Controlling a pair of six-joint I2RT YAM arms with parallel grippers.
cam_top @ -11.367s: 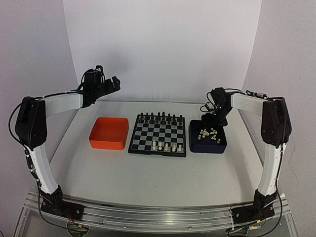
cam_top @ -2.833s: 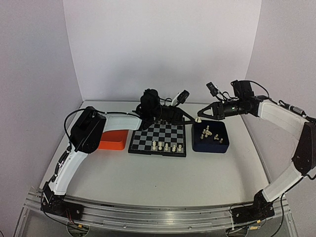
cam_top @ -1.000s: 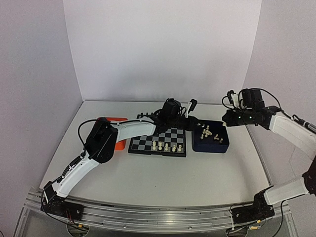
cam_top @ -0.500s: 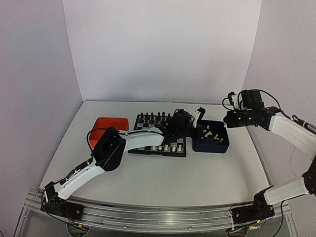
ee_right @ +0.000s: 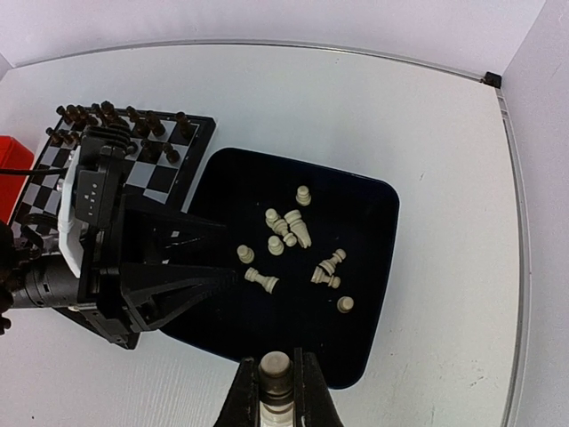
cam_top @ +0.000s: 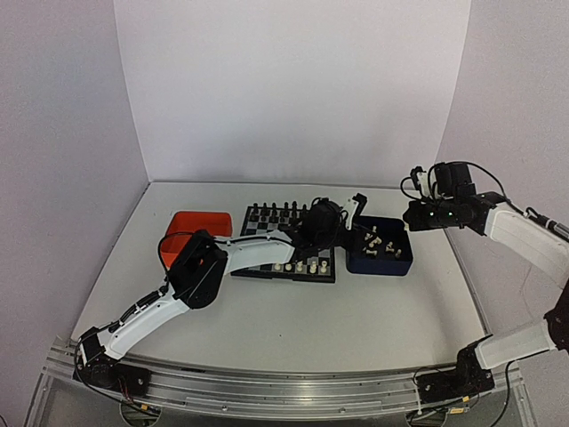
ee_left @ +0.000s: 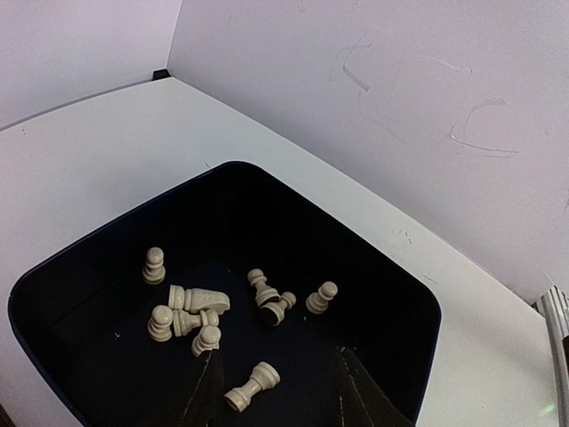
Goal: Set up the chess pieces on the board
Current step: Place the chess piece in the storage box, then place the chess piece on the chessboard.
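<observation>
left tool [ee_left: 277,356]: swung from far left to over blue tray [ee_left: 373,267], jaws parted | right tool [ee_right: 276,374]: lifted out, clamping cream piece [ee_right: 276,361]

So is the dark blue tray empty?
No, several cream-white chess pieces lie loose inside the dark blue tray.

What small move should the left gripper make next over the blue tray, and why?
Probably move toward the right gripper and close on the cream piece it holds: the left gripper is open, its fingers above the tray with nothing between them.
</observation>
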